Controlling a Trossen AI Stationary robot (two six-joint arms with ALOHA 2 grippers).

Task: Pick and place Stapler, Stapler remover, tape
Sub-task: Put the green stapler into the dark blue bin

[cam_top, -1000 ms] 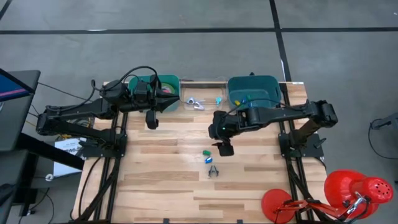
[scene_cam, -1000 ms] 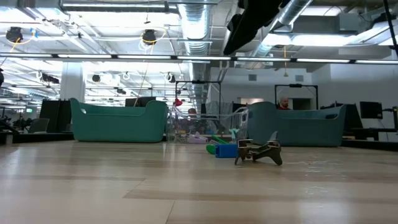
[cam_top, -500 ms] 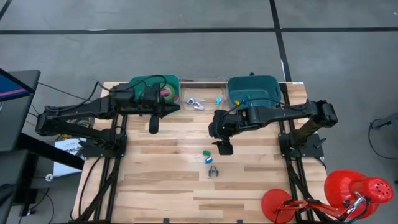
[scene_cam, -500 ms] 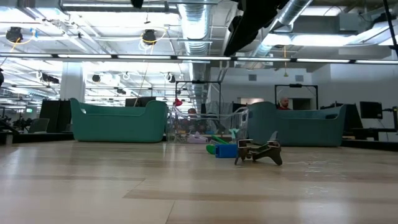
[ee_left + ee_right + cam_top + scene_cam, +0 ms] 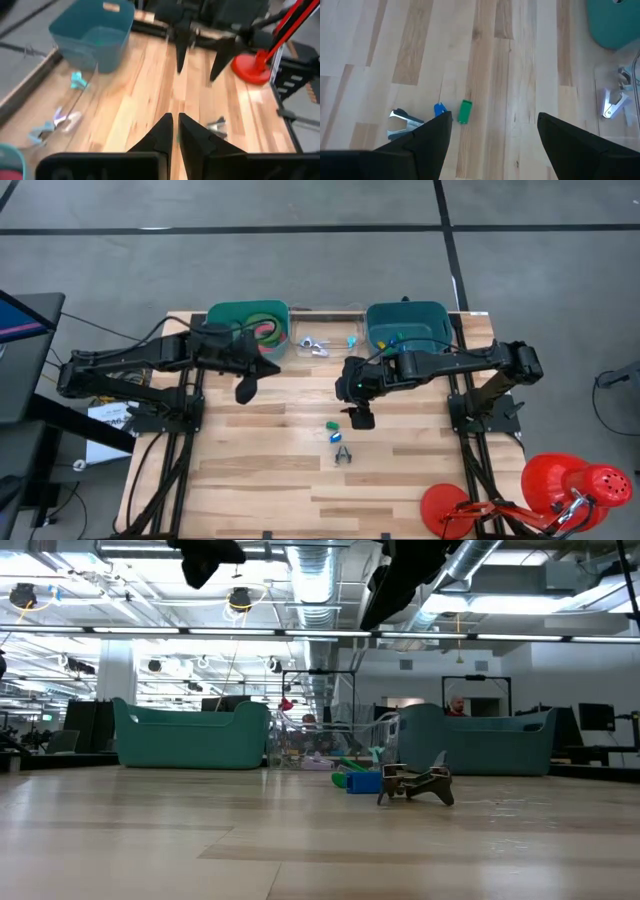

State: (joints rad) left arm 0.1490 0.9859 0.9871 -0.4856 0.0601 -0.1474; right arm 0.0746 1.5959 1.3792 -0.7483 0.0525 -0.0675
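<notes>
Tape rolls (image 5: 262, 330), green and pinkish red, lie in the green bin (image 5: 222, 317) at the far left. A metal stapler remover (image 5: 343, 454) rests on the wood mid-table, beside a small blue piece (image 5: 440, 109) and a small green piece (image 5: 464, 111); whether these are staplers I cannot tell. My left gripper (image 5: 245, 389) hangs shut in the air just near of the green bin, tipped forward and down, holding nothing. My right gripper (image 5: 492, 125) hovers open above the small pieces, slanting down, nothing between its fingers.
A teal bin (image 5: 410, 320) stands at the far right. Between the two bins a clear tray (image 5: 330, 338) holds small metal and coloured items. A red lamp (image 5: 560, 485) stands at the near right corner. Bare wood lies toward the near edge.
My left gripper has tipped downward and sunk, swinging away from the green bin toward the near edge. Its fingers stay shut. The tape rolls in the bin, covered by the wrist before, now show. My right gripper has kept still.
</notes>
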